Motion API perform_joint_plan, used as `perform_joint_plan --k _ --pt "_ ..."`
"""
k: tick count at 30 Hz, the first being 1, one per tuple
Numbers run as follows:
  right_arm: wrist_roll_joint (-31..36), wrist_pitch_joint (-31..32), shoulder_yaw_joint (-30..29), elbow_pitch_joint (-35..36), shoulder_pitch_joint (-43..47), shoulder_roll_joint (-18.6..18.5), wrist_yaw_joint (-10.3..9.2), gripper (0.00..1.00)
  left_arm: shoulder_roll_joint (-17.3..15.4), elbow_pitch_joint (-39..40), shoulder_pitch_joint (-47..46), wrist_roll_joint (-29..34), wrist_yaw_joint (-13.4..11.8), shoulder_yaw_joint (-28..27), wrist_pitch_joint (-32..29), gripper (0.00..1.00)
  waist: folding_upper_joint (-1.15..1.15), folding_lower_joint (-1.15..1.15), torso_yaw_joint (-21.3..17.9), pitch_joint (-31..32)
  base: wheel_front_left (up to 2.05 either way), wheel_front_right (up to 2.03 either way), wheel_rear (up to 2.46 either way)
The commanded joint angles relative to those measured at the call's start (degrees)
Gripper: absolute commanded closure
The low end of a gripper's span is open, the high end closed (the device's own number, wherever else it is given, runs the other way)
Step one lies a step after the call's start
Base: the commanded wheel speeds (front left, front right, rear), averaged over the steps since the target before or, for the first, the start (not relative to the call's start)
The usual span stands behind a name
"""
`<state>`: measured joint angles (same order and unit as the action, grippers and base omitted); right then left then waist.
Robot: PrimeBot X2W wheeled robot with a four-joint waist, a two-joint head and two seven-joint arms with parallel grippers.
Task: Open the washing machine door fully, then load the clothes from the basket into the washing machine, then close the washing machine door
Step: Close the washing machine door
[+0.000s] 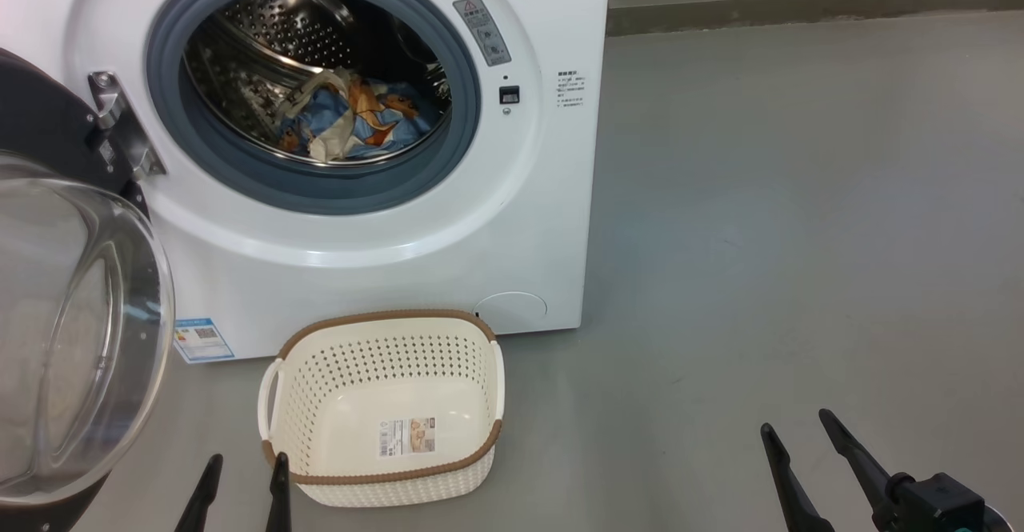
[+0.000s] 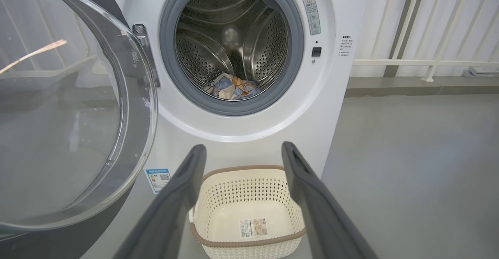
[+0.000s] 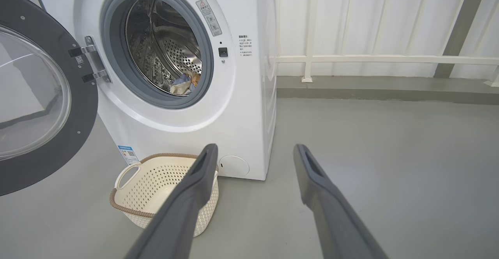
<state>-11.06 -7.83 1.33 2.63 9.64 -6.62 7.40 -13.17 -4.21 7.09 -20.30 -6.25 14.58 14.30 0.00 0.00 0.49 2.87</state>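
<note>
**Clothes in, door open**

Head view: white boxy washing machine (image 1: 384, 260) on grey floor (image 1: 800, 236), its round black-ringed glass door (image 1: 80, 332) wide open. Blue bear-print clothes (image 1: 360, 120) lie in the drum (image 1: 272, 44); cream plastic basket (image 1: 384, 356) stands in front. The left gripper (image 1: 248, 460) and right gripper (image 1: 795, 422) gape, holding nothing.

Left wrist view: white railing (image 2: 429, 62) behind.

Right wrist view: pale panels (image 3: 370, 17), maybe a wall.

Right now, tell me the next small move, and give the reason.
Probably swing the left gripper toward the outer edge of the washing machine door to begin pushing it shut. The clothes already lie in the drum, the basket is empty, and the door stands wide open on the robot's left, nearest that open, empty gripper.
</note>
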Motion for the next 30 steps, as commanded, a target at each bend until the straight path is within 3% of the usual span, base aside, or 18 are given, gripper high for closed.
perform_joint_plan --k 1,14,30 --pt "0.17 -0.13 1.10 1.45 -1.01 -0.73 0.09 0.00 -0.46 0.85 -1.60 0.37 0.24 -2.38 0.70 0.00 0.00 0.00 0.03 -0.02 0.00 0.00 0.00" --pt "0.15 -0.22 0.31 1.96 -0.93 -0.74 0.09 0.00 0.50 0.80 -2.63 1.65 0.96 -2.93 0.70 0.00 0.00 0.00 2.77 -0.49 0.00 0.00 0.00" --pt "0.42 0.31 -0.10 3.52 -1.68 -1.31 0.09 0.00 2.96 2.69 -2.38 3.75 1.12 -3.62 0.70 0.00 0.00 0.00 15.91 -1.61 0.00 0.00 0.00"
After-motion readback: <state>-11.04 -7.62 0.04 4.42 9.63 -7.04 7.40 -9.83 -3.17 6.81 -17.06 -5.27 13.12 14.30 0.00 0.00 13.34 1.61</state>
